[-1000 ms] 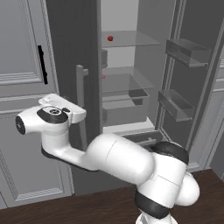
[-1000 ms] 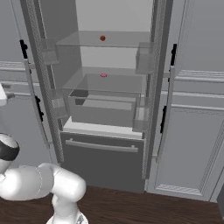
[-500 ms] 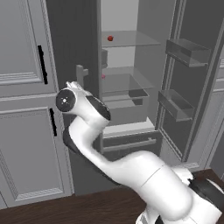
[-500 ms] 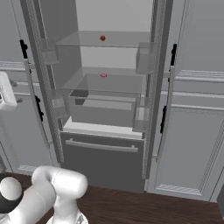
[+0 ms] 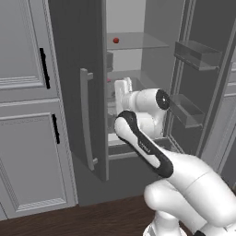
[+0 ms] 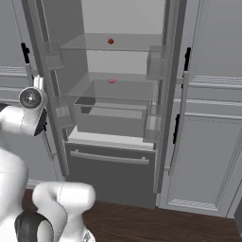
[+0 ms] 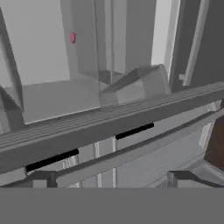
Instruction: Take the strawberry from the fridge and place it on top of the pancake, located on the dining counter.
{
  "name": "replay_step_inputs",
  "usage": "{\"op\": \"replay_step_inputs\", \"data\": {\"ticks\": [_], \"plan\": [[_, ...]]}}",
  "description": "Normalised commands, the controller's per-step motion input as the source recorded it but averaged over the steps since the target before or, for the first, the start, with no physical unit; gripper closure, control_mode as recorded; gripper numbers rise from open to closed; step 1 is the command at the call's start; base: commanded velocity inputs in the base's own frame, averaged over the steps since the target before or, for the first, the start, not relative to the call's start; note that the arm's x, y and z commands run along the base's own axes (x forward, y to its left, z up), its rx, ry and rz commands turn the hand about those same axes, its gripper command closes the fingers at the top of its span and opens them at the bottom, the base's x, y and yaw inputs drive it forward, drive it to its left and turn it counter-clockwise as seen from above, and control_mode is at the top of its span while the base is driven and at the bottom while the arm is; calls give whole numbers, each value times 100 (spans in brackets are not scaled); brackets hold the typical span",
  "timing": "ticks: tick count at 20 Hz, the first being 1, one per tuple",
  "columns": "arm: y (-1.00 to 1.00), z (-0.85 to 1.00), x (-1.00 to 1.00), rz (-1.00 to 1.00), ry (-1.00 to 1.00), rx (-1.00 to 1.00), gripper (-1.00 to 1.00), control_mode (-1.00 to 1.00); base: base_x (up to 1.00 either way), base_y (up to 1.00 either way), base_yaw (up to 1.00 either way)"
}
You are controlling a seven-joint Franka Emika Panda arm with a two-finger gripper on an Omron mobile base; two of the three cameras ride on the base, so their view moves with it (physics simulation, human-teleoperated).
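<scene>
The fridge (image 5: 78, 55) stands with both doors open. The strawberry (image 5: 115, 40) (image 6: 110, 41) lies on the upper glass shelf. A flatter pale pink piece (image 6: 111, 81) rests on the shelf below. My gripper (image 5: 122, 85) (image 6: 38, 82) is at the left side of the opening, level with the middle shelf and well below the strawberry. In the hand view the gripper (image 7: 113, 179) is open, its tips wide apart and holding nothing. A small red-pink speck (image 7: 73, 37) sits far ahead; which piece it is I cannot tell. The pancake and dining counter are out of view.
The left door with its long handle (image 5: 85, 120) stands close beside my hand. The right door's bins (image 5: 196, 53) jut out on the other side. A drawer (image 6: 111, 118) sits under the middle shelf. Grey panelled cabinets (image 5: 27, 115) flank the fridge.
The arm has swung from in front of the left cabinets to the right, bringing the hand round the left door to the fridge opening. The strawberry and pink piece have not moved.
</scene>
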Motion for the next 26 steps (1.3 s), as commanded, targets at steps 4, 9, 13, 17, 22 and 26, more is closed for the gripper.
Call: {"op": "replay_step_inputs", "data": {"ticks": [4,9,13,17,22,26], "plan": [[0,0,81,38,29,97,-100,-100,0,0,0],[-4,16,85,37,32,73,-100,-100,0,0,0],[-31,42,0,20,18,37,-100,-100,0,0,0],[-28,59,-2,19,16,26,-100,-100,0,0,0],[-38,50,18,21,35,7,-100,-100,0,0,0],[-51,-36,24,31,24,0,-100,-100,0,0,0]]}}
